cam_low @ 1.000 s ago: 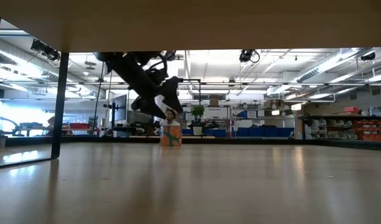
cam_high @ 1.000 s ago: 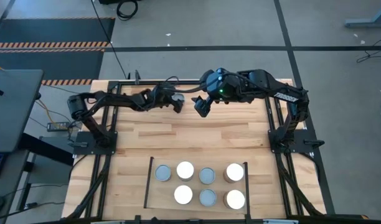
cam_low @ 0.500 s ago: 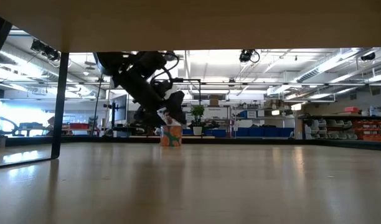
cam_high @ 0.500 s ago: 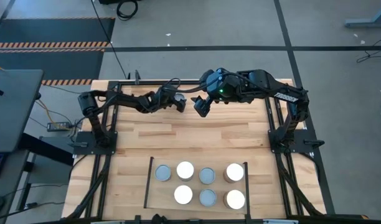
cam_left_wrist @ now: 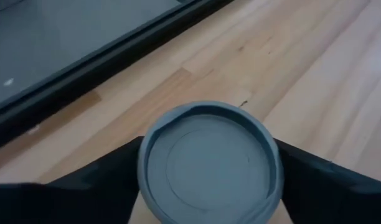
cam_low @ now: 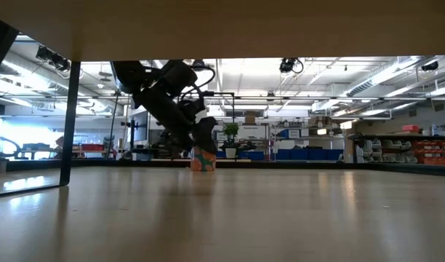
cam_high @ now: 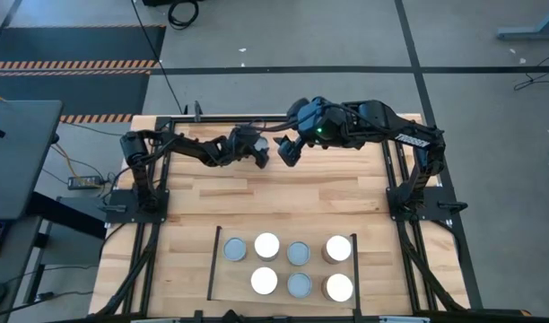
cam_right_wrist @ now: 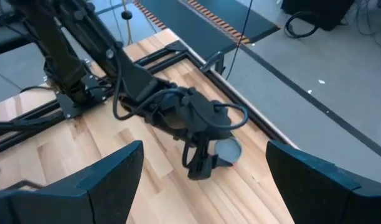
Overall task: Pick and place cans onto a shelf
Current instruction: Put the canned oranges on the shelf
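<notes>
The wooden table is seen from above, with both dark arms reaching over its far edge. The shelf is set at the near edge, between two thin black bars, well apart from the arms. Seven cans are already stood on it in two rows, tops up.

One more can is left at the far edge, standing upright with its round grey top up. The left gripper is lowered around it. In the left wrist view a dark finger is seen on each side of the can, very close, but it cannot be told if the can is squeezed yet. The jaws are spread about as wide as the can.

The right gripper is held high above the table, spread wide and empty. The left arm is the lower one.
</notes>
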Motion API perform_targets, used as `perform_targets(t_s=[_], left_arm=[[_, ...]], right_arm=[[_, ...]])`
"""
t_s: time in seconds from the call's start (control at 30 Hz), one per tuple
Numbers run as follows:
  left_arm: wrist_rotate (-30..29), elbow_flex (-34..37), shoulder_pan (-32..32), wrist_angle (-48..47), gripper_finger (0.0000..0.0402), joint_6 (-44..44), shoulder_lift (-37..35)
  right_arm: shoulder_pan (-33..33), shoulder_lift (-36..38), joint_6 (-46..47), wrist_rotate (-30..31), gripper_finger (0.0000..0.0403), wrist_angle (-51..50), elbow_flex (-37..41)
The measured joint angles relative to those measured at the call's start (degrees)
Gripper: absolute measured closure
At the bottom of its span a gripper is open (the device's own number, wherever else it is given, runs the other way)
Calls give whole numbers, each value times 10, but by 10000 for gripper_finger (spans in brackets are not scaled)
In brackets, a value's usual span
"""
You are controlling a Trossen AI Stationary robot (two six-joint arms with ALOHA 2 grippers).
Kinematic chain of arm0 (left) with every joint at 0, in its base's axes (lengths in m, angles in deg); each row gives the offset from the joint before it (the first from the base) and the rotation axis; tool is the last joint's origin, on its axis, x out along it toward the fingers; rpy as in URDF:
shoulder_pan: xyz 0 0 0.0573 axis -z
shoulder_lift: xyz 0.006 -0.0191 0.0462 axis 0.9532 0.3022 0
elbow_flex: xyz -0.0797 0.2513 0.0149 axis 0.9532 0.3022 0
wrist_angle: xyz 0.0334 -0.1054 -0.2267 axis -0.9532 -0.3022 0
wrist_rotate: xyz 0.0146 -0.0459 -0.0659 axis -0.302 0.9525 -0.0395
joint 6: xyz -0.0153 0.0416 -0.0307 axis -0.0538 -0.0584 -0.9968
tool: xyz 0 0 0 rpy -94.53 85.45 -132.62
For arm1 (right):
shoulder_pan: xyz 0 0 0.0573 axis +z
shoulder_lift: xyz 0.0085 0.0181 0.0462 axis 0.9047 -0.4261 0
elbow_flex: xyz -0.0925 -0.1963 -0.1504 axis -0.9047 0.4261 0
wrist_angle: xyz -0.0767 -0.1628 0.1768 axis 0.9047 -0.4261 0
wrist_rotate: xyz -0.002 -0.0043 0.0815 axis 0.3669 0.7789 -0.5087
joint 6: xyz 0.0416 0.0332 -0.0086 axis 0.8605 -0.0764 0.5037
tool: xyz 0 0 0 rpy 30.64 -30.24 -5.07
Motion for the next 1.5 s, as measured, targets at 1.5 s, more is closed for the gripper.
perform_targets(t_s=[1.5], left_arm=[[-114, -213, 720, -439, 111, -152, -385]], right_arm=[[284, 0, -121, 84, 56, 351, 0]])
